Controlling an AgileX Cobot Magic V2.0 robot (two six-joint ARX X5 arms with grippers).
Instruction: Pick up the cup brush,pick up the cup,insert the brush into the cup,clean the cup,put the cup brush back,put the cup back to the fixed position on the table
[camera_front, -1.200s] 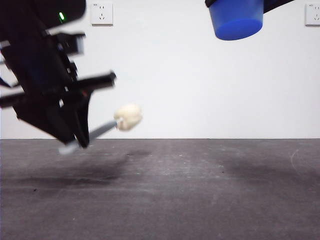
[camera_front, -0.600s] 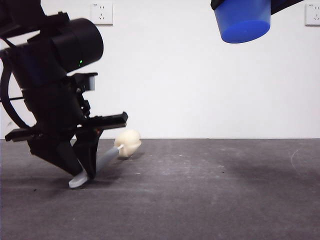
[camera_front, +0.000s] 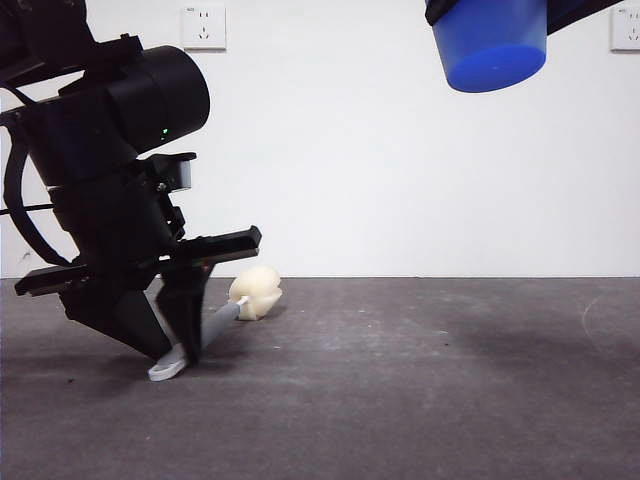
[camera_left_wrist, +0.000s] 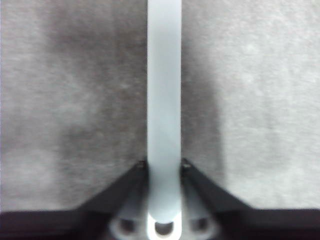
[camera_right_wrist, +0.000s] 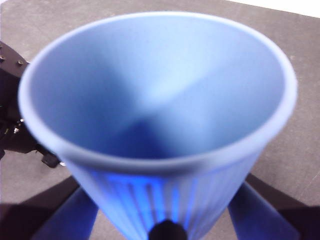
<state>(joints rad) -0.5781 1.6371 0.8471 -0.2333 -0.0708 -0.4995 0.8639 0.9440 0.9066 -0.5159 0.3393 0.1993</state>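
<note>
Counter (camera_front: 420, 400), dark grey and scuffed, carries the cup brush (camera_front: 240, 300) at roughly 8 o'clock in the front view. Its pale looped end touches the surface, the grey handle slopes upward, and the cream sponge head sits at the far end, resting on the counter. The left pincer (camera_left_wrist: 164, 167) is pinching the handle near the loop, one black jaw pressed against each side. At 1 o'clock, well above the counter, the right pincer (camera_right_wrist: 165, 232) grips the ribbed blue cup (camera_front: 490, 45) around its lower wall, mouth toward the wrist camera.
</note>
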